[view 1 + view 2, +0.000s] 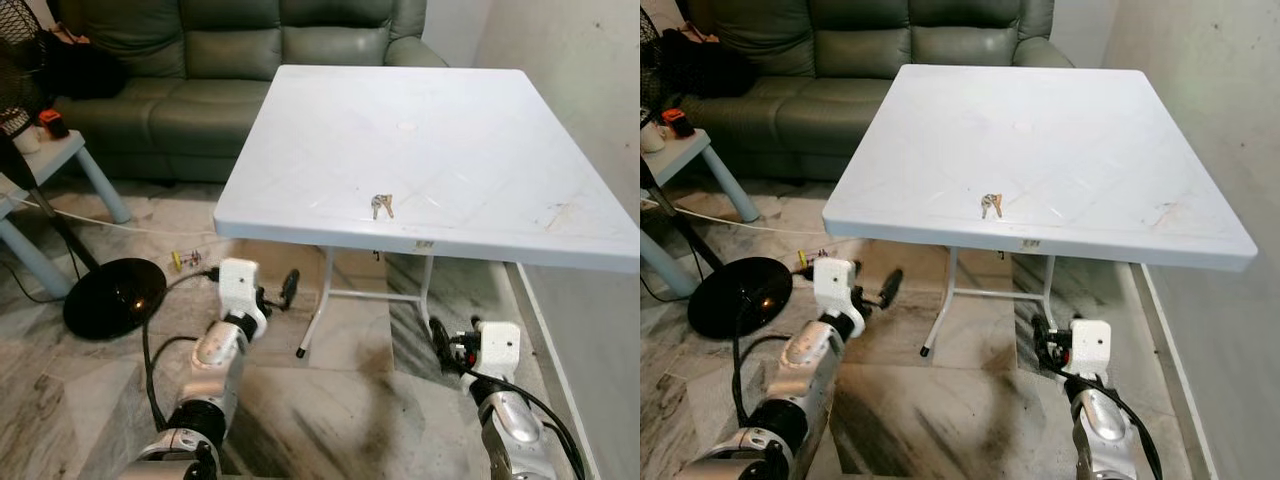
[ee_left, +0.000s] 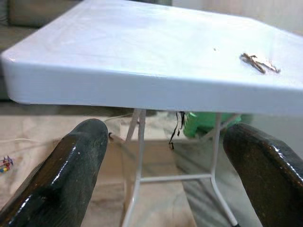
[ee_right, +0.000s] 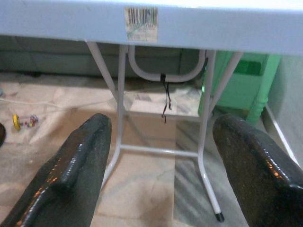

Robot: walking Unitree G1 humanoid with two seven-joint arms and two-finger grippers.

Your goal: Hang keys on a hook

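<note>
Here the keys (image 1: 382,206) lie lengthwise toward the table (image 1: 480,150) edge — both hands (image 2: 161,156) (image 3: 161,156) wide.

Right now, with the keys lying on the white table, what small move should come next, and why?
Probably raise the left claw above the white table edge toward the keys. Both claws hang open, the left about level with the tabletop, the right claw below it, and the keys lie untouched near the front edge.
</note>
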